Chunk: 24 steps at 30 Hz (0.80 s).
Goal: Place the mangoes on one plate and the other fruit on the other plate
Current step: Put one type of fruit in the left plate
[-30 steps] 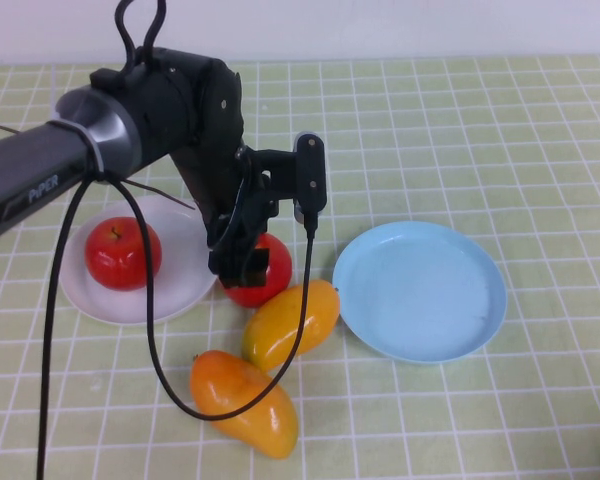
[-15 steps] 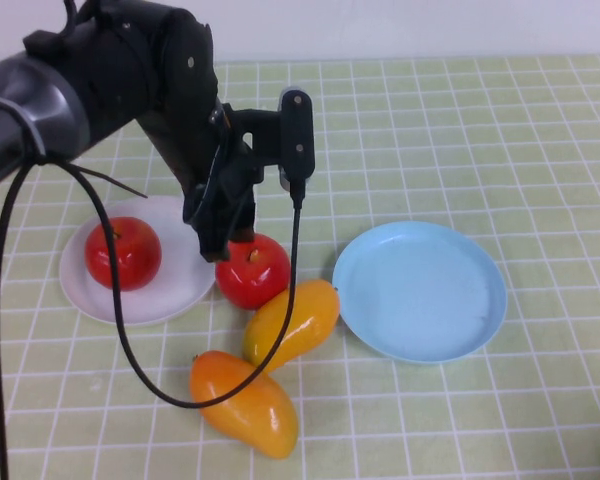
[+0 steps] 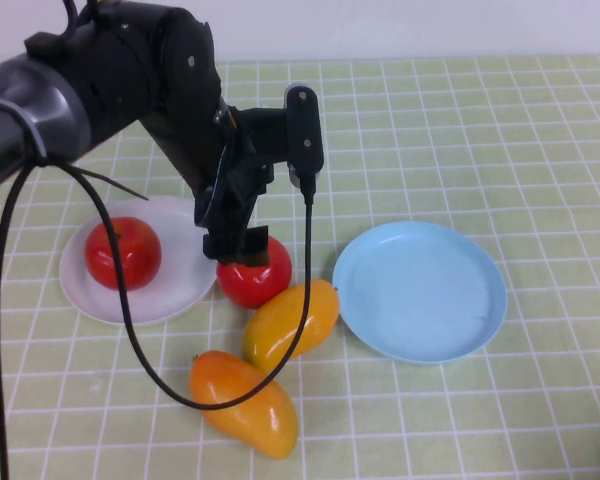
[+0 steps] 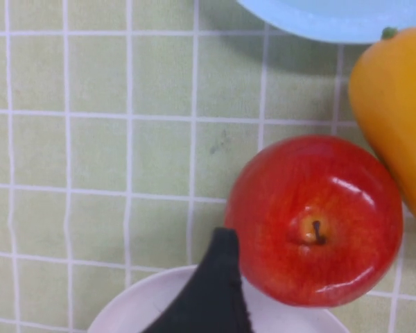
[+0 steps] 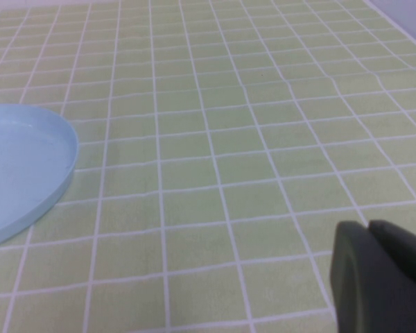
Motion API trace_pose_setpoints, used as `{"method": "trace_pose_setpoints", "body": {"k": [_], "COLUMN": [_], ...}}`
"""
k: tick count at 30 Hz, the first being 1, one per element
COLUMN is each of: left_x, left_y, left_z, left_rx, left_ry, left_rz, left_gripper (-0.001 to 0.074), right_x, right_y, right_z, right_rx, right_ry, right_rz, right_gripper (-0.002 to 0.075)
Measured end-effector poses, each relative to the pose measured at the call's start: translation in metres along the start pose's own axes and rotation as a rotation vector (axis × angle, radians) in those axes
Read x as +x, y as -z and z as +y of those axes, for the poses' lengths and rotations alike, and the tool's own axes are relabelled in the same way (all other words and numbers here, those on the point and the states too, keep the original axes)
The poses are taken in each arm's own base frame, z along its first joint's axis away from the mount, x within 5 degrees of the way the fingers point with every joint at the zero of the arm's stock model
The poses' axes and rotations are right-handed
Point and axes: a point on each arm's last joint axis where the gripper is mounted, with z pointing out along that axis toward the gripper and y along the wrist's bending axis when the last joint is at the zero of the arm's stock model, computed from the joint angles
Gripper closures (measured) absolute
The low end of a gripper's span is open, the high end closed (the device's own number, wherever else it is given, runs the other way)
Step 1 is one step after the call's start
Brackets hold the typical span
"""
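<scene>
One red apple (image 3: 123,252) lies on the white plate (image 3: 175,290). The second apple (image 3: 255,278) (image 4: 315,218) rests on the cloth against that plate's right rim (image 4: 152,302). My left gripper (image 3: 238,245) hangs open just over this apple, and one black finger (image 4: 218,291) stands beside it with the other out of the wrist view. Two orange-yellow mangoes (image 3: 292,320) (image 3: 245,402) lie on the cloth in front, one of them (image 4: 395,118) beside the apple. The light blue plate (image 3: 420,290) (image 5: 21,166) holds nothing. My right gripper (image 5: 371,229) is shut, low over bare cloth to the right of the blue plate.
A green checked cloth (image 3: 540,150) covers the table. The left arm's black cable (image 3: 130,330) loops down over the white plate and past the mangoes. The right arm does not show in the high view.
The left gripper lifted off the second apple, then stayed up over it with its fingers spread wider. The apple and the mangoes stayed where they were.
</scene>
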Motion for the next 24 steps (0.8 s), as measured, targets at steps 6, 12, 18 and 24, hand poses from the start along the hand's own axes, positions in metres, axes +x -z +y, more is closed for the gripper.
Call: {"method": "trace_pose_setpoints", "body": {"k": [6,12,18,24], "left_x": [0.007,0.015,0.014,0.016], "left_y": [-0.017,-0.033,-0.034,-0.045], "left_z": [-0.009,-0.014,-0.010,-0.011], "left_rx": [0.029,-0.005,-0.053,-0.031], "left_ry": [-0.057,-0.099,-0.117,-0.116], "left_rz": [0.015,0.041,0.035,0.046], "left_gripper": [0.0066,0.0066,0.0066,0.0066], "right_x": [0.000,0.000,0.000,0.000], "right_y": [0.000,0.000,0.000,0.000], "right_z": [0.000,0.000,0.000,0.000], "right_rx": [0.000,0.000,0.000,0.000], "right_ry": [0.000,0.000,0.000,0.000], "right_rz": [0.000,0.000,0.000,0.000], "right_gripper": [0.0743,0.0743,0.0743,0.0743]}}
